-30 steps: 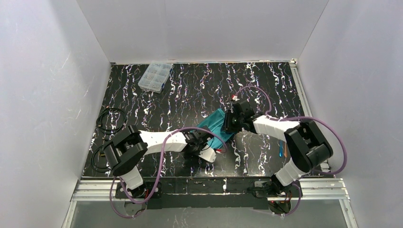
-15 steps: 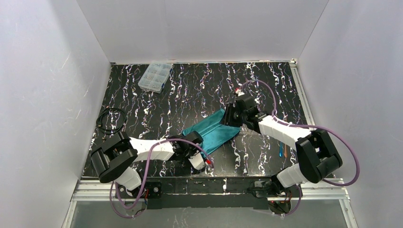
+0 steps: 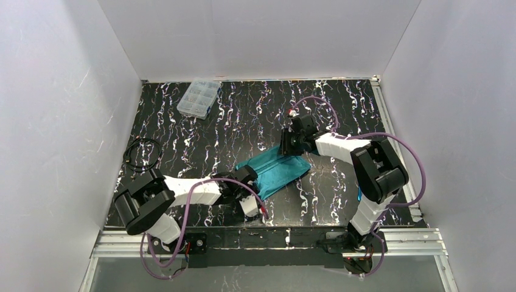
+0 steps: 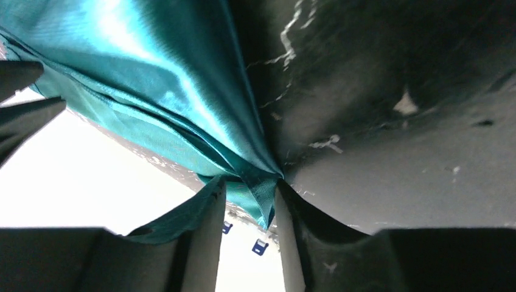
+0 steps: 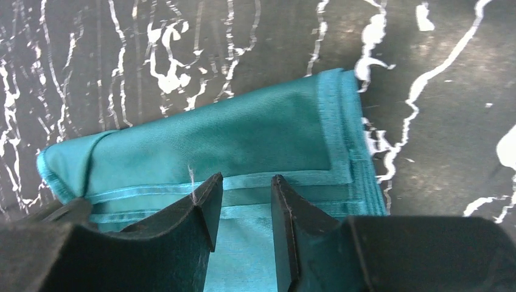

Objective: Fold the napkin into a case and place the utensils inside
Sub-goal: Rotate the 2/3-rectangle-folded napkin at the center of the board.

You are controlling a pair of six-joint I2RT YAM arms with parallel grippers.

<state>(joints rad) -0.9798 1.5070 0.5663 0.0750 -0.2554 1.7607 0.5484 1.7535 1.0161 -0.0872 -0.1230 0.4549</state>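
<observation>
The teal napkin (image 3: pixel 274 171) lies folded into a long flat band on the black marbled table (image 3: pixel 243 115). My left gripper (image 3: pixel 247 179) is at its far-left corner. In the left wrist view its jaws stand apart, and the napkin (image 4: pixel 158 73) corner hangs loosely in the gap of the gripper (image 4: pixel 249 185). My right gripper (image 3: pixel 287 145) hovers over the far-right end. In the right wrist view that gripper (image 5: pixel 244 181) is open above the hemmed napkin (image 5: pixel 243 131), with nothing between its fingers. Of the utensils only a thin blue sliver (image 3: pixel 359 196) shows beside the right arm.
A clear plastic compartment box (image 3: pixel 199 97) sits at the far left of the table. A coil of black cable (image 3: pixel 141 153) lies near the left wall. White walls close in the table on three sides, and a metal rail runs along the near edge.
The left arm turned its gripper almost in place, then its jaws parted. The right gripper moved away toward the far side, and its elbow swung inward.
</observation>
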